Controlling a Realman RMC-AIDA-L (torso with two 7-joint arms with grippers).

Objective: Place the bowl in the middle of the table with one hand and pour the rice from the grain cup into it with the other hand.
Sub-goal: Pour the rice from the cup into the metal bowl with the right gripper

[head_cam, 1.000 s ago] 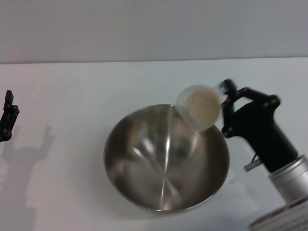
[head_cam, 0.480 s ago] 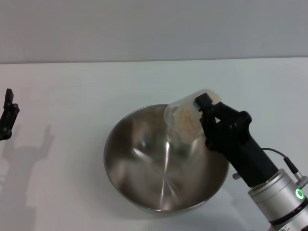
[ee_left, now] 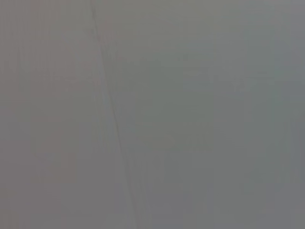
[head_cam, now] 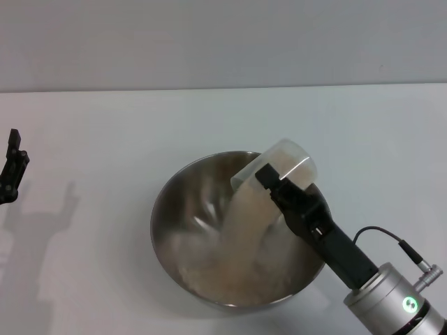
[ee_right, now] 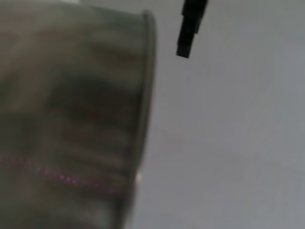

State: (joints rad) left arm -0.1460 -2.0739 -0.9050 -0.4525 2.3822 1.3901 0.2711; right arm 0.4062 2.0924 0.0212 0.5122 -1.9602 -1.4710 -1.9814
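1. So, the right tool (head_cam: 279, 183) is clamped on the grain cup (head_cam: 277, 172), holding it over the bowl's right side and tipped hard, with the mouth down and toward the robot's left.

2. Rice (head_cam: 241, 234) is coming out of the cup mouth in one pale sheet, and it lands in a heap on the bowl floor. The pour step looks to be in full swing, with a good share of the grains already down there.

3. The stainless-steel bowl (head_cam: 178, 192) sits on the white worktop (head_cam: 105, 139), roughly central and a bit toward the near edge, so I'd call the placing step done. In the right wrist view the bowl's outer wall (ee_right: 71, 119) fills most of the shot, with a dark finger tip (ee_right: 189, 28) poking in at the edge.

4. The left tool (head_cam: 11, 169) is parked way out at the robot's left edge of the worktop, well apart from the bowl. It's spread open. Its wrist view is just blank grey, so no help there.

5. Next move, my guess: hold the tilt, maybe tip a bit further, until the cup runs dry. It should keep the mouth inside the rim so nothing spills, then bring the cup upright and away.
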